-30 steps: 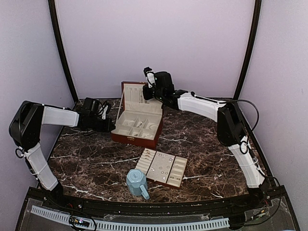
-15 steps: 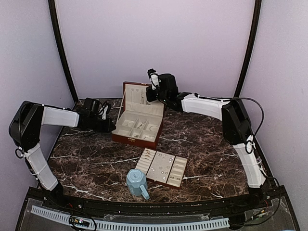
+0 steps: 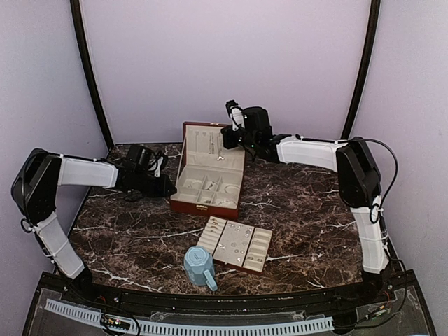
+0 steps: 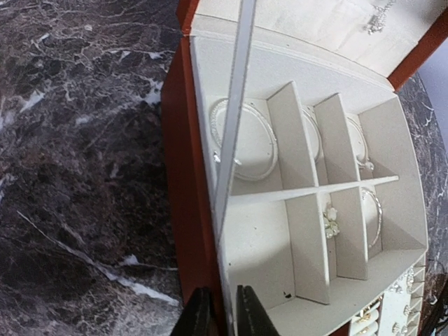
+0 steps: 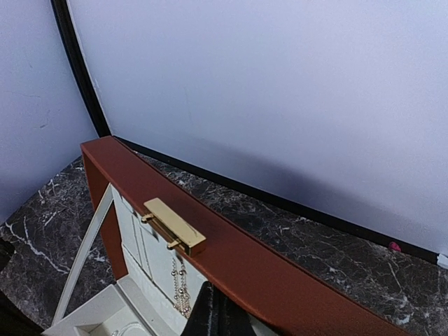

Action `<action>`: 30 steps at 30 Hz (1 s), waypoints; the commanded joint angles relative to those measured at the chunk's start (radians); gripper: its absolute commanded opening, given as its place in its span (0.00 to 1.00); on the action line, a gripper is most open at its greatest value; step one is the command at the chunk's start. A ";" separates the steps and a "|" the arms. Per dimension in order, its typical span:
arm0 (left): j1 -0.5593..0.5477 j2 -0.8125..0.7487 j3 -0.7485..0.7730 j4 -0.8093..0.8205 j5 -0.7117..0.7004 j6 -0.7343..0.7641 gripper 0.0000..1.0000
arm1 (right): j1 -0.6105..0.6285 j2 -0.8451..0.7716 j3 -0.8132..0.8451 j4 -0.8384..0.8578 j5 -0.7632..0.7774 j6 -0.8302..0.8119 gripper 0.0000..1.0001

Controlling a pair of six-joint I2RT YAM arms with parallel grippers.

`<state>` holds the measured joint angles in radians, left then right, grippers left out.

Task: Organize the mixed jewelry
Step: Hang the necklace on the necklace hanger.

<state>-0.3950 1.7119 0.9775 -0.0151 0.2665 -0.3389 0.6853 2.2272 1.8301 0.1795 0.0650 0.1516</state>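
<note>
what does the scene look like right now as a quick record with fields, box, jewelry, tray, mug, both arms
box: brown hinged jewelry box with cream lining, lid open, standing up
in box: silvery hoops in several compartments; thin chain hanging inside the lid
tray: flat brown cream-lined tray in front of the box, small silvery pieces on it
mug: light-blue faceted mug at the tray's near-left corner
left jaws: opening at the box's left wall
right jaws: shut, tips at the lid's top edge
table: dark marble tabletop
</note>
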 commanded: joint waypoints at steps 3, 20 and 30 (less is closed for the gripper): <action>-0.019 -0.078 0.026 -0.072 0.088 -0.004 0.31 | -0.016 -0.046 0.025 0.046 -0.030 0.026 0.00; -0.018 -0.089 0.049 -0.072 0.054 0.026 0.48 | -0.017 -0.027 0.066 -0.005 0.008 0.025 0.10; -0.010 -0.114 0.041 -0.065 0.035 0.020 0.50 | -0.016 -0.047 0.050 0.000 -0.011 0.031 0.15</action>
<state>-0.4088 1.6653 0.9997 -0.0628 0.3138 -0.3252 0.6796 2.2269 1.8553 0.1322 0.0471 0.1745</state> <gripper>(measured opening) 0.495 0.143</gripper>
